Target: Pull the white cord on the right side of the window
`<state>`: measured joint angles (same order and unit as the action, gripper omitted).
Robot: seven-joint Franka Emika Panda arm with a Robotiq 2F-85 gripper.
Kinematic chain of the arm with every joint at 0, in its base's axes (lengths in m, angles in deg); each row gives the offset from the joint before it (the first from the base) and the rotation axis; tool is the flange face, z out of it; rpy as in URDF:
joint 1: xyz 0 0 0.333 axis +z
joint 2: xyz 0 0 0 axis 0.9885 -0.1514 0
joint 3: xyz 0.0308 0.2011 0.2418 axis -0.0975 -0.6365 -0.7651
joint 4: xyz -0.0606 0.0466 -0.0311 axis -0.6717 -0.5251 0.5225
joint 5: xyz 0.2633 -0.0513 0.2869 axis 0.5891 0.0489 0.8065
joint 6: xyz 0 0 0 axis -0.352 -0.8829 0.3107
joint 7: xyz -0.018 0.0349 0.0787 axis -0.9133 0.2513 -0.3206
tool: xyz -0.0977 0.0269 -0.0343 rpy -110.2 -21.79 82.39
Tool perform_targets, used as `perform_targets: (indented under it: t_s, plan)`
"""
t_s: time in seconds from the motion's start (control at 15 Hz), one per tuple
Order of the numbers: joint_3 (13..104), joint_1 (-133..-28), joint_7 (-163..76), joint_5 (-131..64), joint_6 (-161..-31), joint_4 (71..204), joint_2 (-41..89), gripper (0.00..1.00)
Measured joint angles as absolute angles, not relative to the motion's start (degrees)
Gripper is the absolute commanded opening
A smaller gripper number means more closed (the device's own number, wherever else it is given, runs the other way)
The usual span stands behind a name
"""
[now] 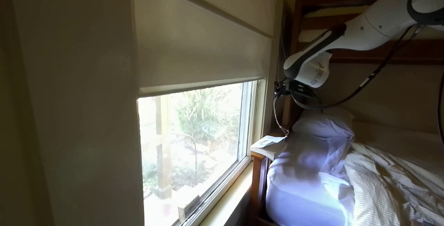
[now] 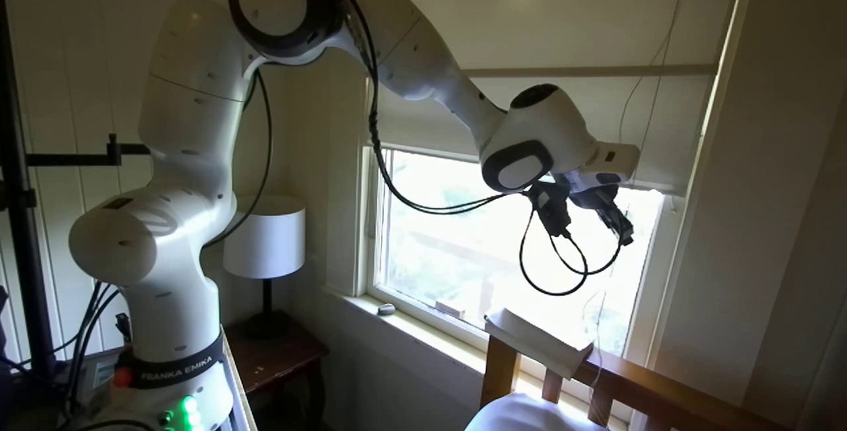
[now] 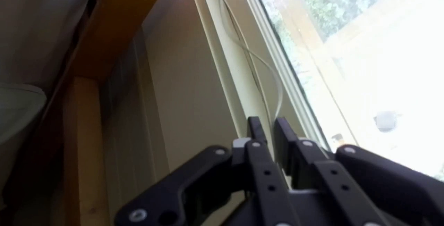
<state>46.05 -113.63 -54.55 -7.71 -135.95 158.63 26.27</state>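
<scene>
The window [image 1: 204, 128] has its shade [image 1: 204, 45] partly lowered; the window also shows in an exterior view [image 2: 430, 252]. The thin white cord [image 3: 262, 61] hangs in loose strands at the window's side. In an exterior view the cord [image 2: 671, 24] runs down past the shade behind my gripper [image 2: 624, 236]. In an exterior view the cord [image 1: 275, 109] hangs below my gripper [image 1: 277, 88] toward a book. In the wrist view my gripper [image 3: 267, 119] has a narrow gap between its fingertips. Cord strands run into that gap, close to the right finger's inner face.
A book [image 1: 269, 146] lies on the wooden bed post corner below the gripper. A bunk bed with a mattress [image 1: 298, 191] and pillow [image 1: 324, 123] stands beside the window. A lamp [image 2: 265, 239] stands on a small table near the robot base. Black cables [image 2: 556, 292] loop under the wrist.
</scene>
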Motion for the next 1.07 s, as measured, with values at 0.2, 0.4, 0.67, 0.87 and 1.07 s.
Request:
perform_targets:
  t_s: [0.2,0.4,0.67,0.87,1.07]
  plan:
    - [45.1,-114.7,-59.4,-7.9,-138.0,165.3,29.9,0.68]
    - [44.8,-116.2,-65.3,-7.4,-145.4,172.4,37.0,0.89]
    - [44.8,-115.9,-71.5,-6.8,-147.8,175.6,47.1,1.0]
    - [49.5,-111.4,-74.2,-11.4,-144.1,175.9,52.5,1.0]
    - [51.5,-109.5,-79.6,-11.4,-143.1,177.2,56.1,1.0]
